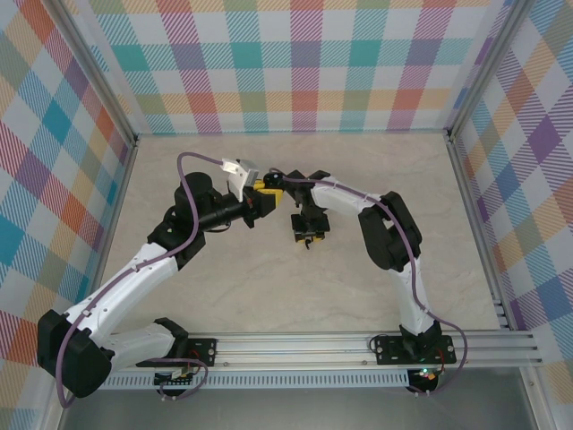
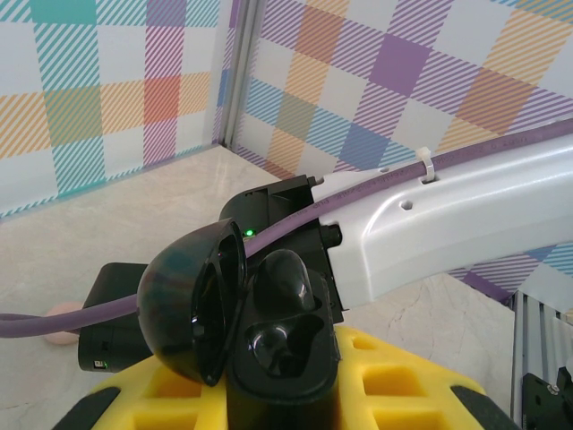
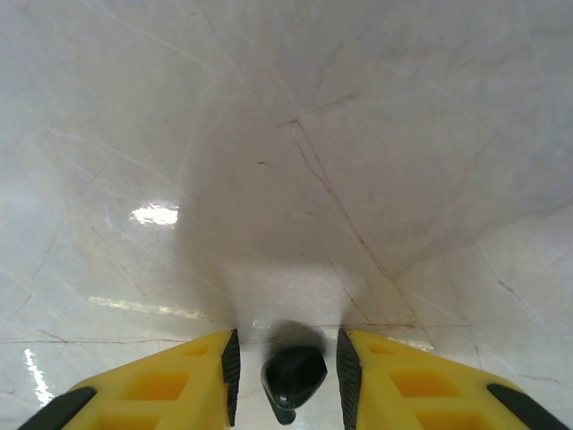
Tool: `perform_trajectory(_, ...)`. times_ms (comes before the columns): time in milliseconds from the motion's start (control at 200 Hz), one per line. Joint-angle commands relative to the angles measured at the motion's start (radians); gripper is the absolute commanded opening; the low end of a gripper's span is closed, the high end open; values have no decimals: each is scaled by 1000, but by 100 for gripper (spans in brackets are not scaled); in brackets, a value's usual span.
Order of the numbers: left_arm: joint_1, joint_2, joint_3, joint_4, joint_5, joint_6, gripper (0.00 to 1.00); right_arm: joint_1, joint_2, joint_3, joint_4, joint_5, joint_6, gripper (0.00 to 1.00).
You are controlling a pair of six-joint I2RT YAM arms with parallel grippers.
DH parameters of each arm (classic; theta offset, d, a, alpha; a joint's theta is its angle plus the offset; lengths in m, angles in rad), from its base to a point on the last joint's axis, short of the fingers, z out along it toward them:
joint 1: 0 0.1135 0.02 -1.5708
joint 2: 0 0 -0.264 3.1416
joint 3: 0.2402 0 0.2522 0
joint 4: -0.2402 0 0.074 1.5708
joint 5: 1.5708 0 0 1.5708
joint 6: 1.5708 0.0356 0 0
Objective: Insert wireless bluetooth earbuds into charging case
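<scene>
Black and glossy, a round charging case (image 2: 277, 349) sits clamped in the left pincer (image 1: 262, 188). Its domed lid (image 2: 179, 300) is swung open to one side and a moulded hollow in the base faces the left wrist camera. The pincer's yellow fingers (image 2: 394, 376) press in on the lower body of the case and hold it clear of the marbled bench (image 1: 269, 296).

Just behind the case runs the white forearm of the right arm (image 2: 448, 206), with a purple cable (image 2: 376, 184) strapped along it. At the left of that view a small pale pink object (image 2: 55, 324) lies on the bench, half hidden by the cable; what it is cannot be told.

From above, the two arms meet near the middle of the bench inside walls of bright checked cloth (image 1: 304, 63). The right pincer (image 1: 306, 237) points downward just beside the left one.

Seen from the right wrist, a black earbud (image 3: 294, 376) lies between that pincer's two yellow fingers (image 3: 179, 385). The jaws stand slightly parted, with a sliver of pale bench showing on either side of the bud, so the pads do not grip it. Whether the bud rests on the surface or hangs just over it cannot be told. It is well apart from the open case.
</scene>
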Motion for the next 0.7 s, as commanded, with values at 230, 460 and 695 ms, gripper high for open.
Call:
perform_trajectory(230,8,-5,-1,34,2,-9,12,3,-5,11,-48,-23,-22,35)
perform_trajectory(460,8,-6,1,32,4,-9,12,3,11,8,-35,11,6,33)
perform_trajectory(695,8,-2,3,29,7,-7,12,4,19,1,-6,25,37,33)
